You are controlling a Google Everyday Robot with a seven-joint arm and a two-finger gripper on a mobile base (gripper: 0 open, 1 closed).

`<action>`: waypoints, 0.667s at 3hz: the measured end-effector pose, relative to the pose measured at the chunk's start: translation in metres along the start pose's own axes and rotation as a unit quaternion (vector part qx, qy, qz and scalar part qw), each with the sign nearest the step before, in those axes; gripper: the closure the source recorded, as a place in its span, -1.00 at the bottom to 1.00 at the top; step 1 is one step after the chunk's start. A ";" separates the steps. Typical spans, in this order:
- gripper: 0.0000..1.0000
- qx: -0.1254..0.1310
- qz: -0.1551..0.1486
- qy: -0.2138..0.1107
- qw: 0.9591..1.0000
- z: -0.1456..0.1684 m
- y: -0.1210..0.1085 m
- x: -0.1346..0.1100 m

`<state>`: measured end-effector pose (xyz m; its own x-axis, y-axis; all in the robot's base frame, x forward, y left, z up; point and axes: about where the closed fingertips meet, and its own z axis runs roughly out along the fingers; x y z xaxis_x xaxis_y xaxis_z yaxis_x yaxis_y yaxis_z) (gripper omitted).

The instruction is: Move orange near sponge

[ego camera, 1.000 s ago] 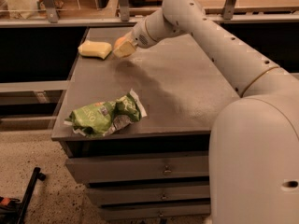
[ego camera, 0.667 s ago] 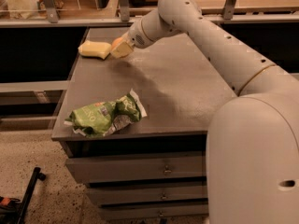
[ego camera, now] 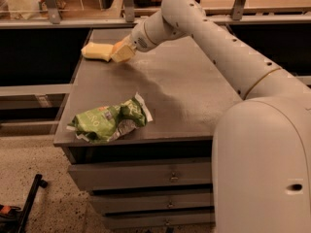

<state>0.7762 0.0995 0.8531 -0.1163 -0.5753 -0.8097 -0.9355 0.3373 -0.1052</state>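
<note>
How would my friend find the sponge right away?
Start at the grey table and look to its far left corner. The pale yellow rectangular sponge lies there, just left of the robot's gripper. Another loose item, a crinkly green snack bag, sits at the near edge.

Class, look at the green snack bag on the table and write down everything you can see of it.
The green snack bag is a crumpled packet, bright green with white patches and faint print, looking like thin glossy film. It lies flat and creased near the front left edge of the grey table, its white end toward the right. Only the tabletop touches it. The sponge and the pincer sit far off at the back left corner.
</note>
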 end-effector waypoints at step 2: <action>-1.00 -0.005 0.000 0.001 1.000 0.007 0.003 0.001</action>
<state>0.7753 0.1052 0.8482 -0.1174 -0.5772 -0.8082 -0.9389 0.3297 -0.0991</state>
